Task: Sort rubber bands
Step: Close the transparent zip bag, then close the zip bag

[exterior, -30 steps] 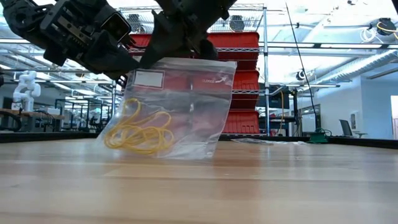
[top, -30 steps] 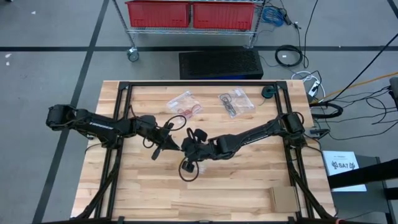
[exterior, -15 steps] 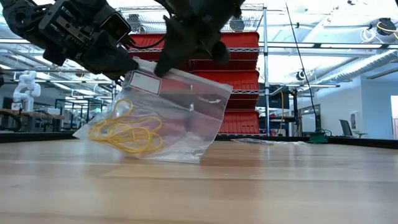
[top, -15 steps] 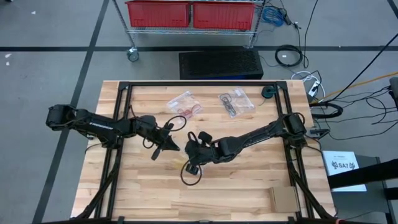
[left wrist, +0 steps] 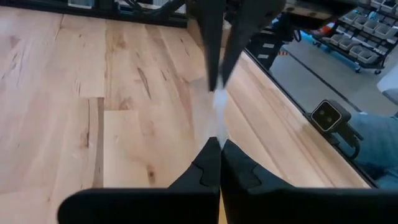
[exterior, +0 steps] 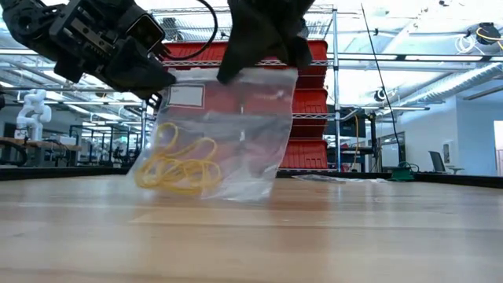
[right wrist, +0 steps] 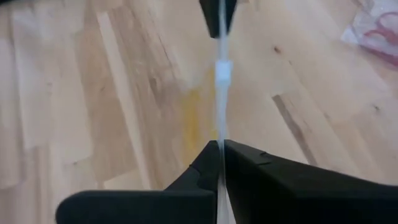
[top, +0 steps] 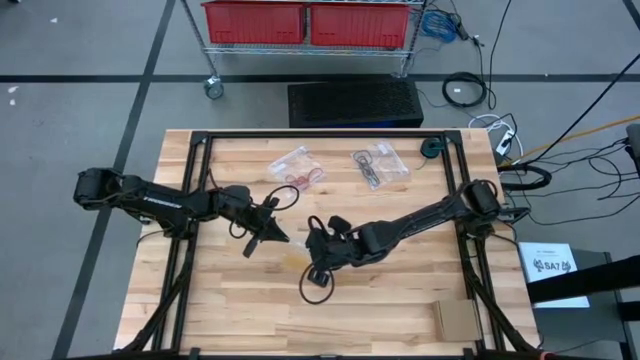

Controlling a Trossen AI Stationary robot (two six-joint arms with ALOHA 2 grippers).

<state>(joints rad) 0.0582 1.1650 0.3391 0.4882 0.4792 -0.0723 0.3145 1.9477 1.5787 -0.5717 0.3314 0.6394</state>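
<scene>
Both grippers pinch the top edge of a clear zip bag (exterior: 224, 130) hanging upright, its bottom just meeting the tabletop (exterior: 251, 236): the left gripper (exterior: 153, 79) closed on one top corner, the right gripper (exterior: 263, 59) closed partway along the edge. Yellow rubber bands (exterior: 179, 165) lie bunched in the bag's bottom. The bag looks light, limp and slippery; the stiffer zip strip seems the surest hold. Farther back lie two more bags (top: 298, 166), with red and dark bands.
</scene>
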